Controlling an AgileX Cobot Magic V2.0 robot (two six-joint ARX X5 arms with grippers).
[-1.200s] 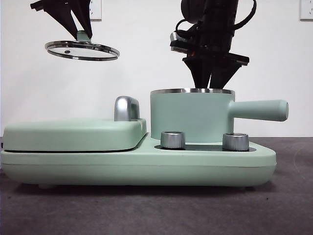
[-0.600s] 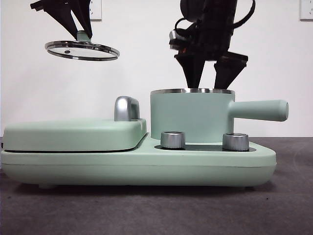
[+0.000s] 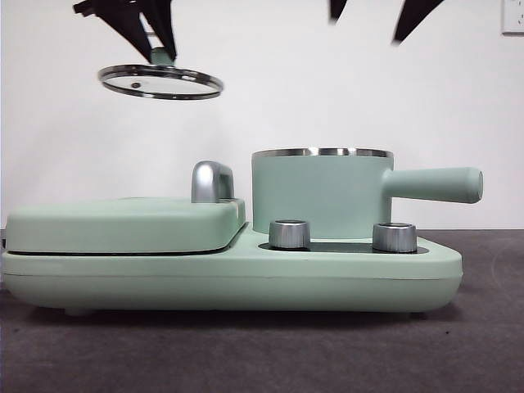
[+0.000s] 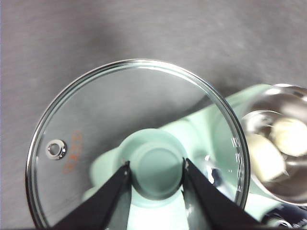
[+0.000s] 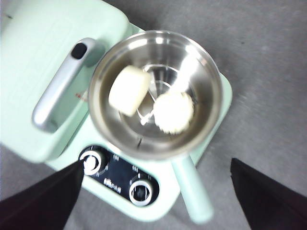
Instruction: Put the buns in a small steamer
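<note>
Now that the right gripper (image 5: 153,191) has lifted clear with jaws wide apart, both buns (image 5: 151,98) lie below them inside the small steamer (image 3: 321,194), leaving only the glass lid (image 4: 139,143), clamped in the left gripper (image 4: 156,179), to set on.

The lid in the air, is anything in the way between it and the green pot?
Nothing visible. The left gripper holds the glass lid by its knob, high and off to one side of the small steamer. The right gripper is open, high above it. Both buns sit inside.
</note>
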